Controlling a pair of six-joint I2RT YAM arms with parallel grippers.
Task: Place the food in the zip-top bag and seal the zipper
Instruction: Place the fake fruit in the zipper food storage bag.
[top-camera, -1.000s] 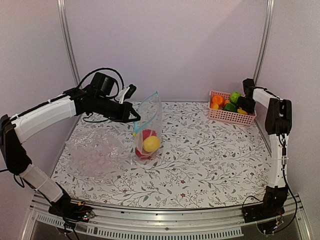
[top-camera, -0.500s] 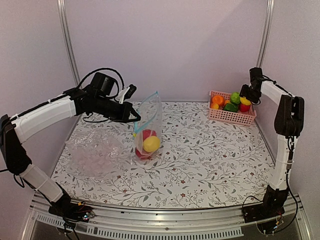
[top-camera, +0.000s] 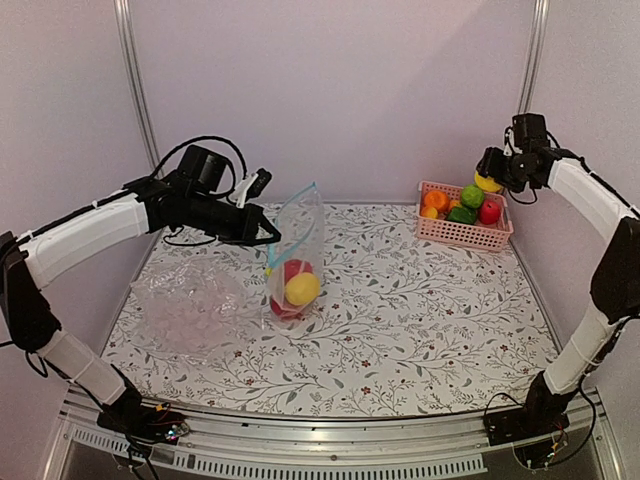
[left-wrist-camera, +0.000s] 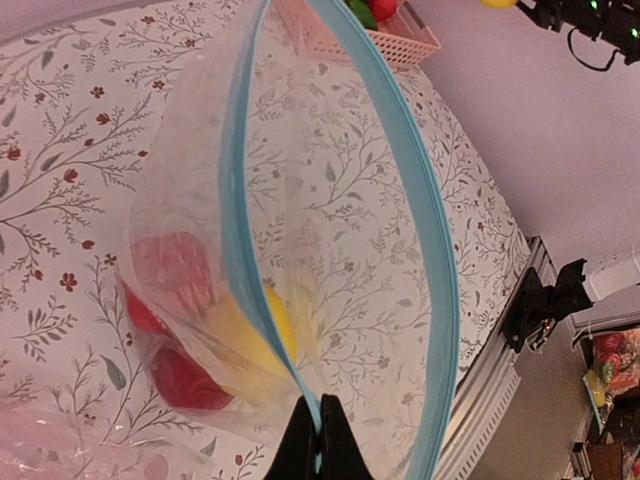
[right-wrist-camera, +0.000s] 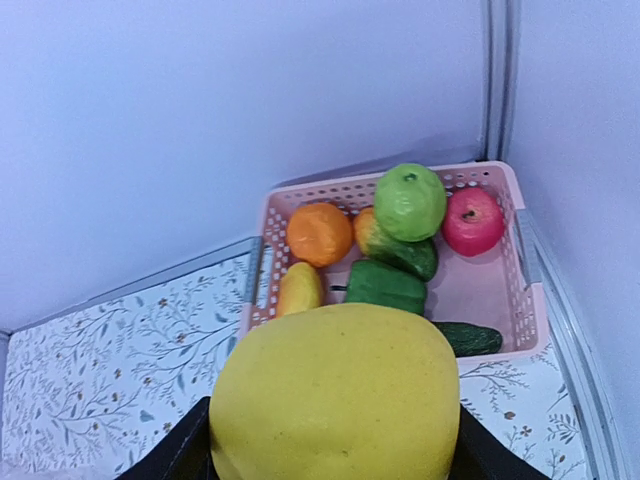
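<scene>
The clear zip-top bag (top-camera: 296, 250) stands on the table with its mouth held open; red and yellow food (top-camera: 296, 284) lies inside. My left gripper (top-camera: 272, 238) is shut on the bag's blue-teal zipper strip (left-wrist-camera: 250, 200), pinching the near edge (left-wrist-camera: 318, 440). My right gripper (top-camera: 490, 176) is shut on a large yellow fruit (right-wrist-camera: 335, 395) and holds it in the air above the pink basket (top-camera: 440, 230). The basket (right-wrist-camera: 495, 300) holds an orange, green fruit, a red apple, green vegetables and a small yellow piece.
A crumpled sheet of other clear plastic (top-camera: 185, 305) lies at the left of the floral table. The back wall and metal posts stand close behind the basket. The metal rail (top-camera: 330, 440) runs along the near edge.
My right gripper has lifted out of the basket with the yellow fruit and risen to the right. The left arm and bag have not moved.
</scene>
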